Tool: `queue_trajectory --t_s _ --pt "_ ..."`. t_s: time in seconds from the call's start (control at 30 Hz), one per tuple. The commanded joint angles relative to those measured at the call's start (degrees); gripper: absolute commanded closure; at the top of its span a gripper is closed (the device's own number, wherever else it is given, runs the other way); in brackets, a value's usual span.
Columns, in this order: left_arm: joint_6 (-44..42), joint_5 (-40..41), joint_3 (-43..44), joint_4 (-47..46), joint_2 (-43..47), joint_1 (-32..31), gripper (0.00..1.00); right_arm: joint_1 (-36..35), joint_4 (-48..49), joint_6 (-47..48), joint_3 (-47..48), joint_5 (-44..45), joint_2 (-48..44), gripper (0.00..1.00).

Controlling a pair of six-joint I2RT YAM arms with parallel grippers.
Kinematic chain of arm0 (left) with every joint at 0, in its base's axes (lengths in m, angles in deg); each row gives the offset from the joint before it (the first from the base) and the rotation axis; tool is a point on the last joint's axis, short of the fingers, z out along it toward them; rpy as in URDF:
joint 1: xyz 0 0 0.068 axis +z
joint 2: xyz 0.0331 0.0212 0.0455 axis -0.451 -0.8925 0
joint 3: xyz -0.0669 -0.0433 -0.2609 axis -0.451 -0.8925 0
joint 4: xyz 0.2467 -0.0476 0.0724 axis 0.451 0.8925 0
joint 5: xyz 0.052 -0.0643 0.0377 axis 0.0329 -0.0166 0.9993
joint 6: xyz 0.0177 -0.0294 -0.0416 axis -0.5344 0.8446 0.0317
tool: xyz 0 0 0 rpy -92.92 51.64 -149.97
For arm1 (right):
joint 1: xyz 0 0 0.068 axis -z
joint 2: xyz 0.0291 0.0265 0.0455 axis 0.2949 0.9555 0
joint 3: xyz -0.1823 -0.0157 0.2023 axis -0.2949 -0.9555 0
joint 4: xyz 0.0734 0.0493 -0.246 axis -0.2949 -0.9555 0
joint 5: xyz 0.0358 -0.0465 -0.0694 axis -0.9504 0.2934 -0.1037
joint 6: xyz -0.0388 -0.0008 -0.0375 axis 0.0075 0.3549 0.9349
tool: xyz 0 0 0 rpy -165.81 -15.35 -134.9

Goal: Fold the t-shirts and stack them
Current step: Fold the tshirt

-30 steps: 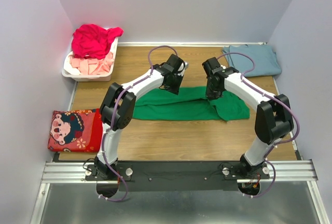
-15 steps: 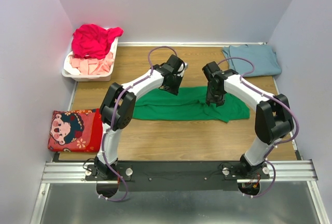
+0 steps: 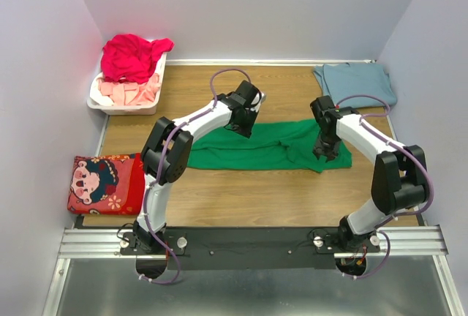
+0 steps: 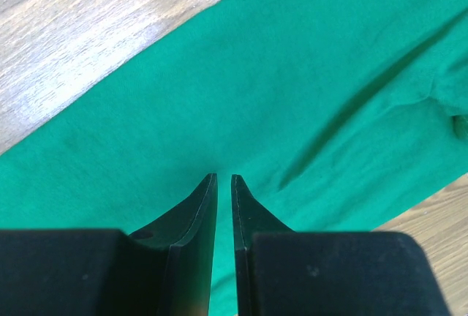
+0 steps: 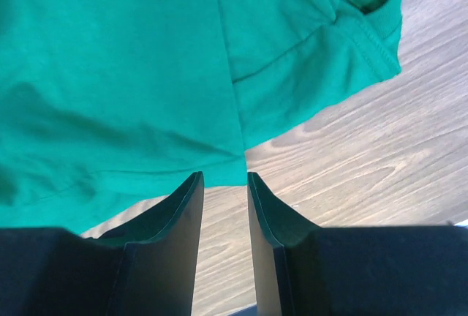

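The green t-shirt [image 3: 267, 145] lies stretched in a long band across the middle of the wooden table [image 3: 241, 192], between my two arms. My left fingers [image 4: 224, 181] are nearly closed above the cloth, only a thin slit between them; I cannot tell whether they pinch any fabric. My right fingers [image 5: 223, 178] stand slightly apart at the shirt's hem edge, holding nothing. The blue-grey t-shirt [image 3: 356, 84] rests folded in the far right corner.

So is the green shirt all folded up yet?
Only partly. The green shirt lies on the table as a long band, a layer doubled over at its right end, not yet a neat small square.
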Motion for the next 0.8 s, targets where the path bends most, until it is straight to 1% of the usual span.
queue_trajectory --t_s 0.0,0.43,0.6,0.77 --pt "-1.2 -0.6 0.0 -0.4 1.7 -0.4 0.78 -0.2 -0.3 -1.6 -2.2 1.1 -0.9 0.61" --pt "-1.2 -0.4 -0.3 -0.4 1.3 -0.4 0.78 0.8 0.8 -3.5 -6.2 -1.8 -2.0 0.6" --pt "-1.2 -0.3 -0.3 -0.3 1.2 -0.4 0.78 0.9 3.5 -3.6 -8.6 -3.9 -1.8 0.61" --pt "-1.3 -0.2 -0.3 -0.3 1.4 -0.4 0.78 0.9 6.1 -3.5 -10.4 -4.0 -1.1 0.61"
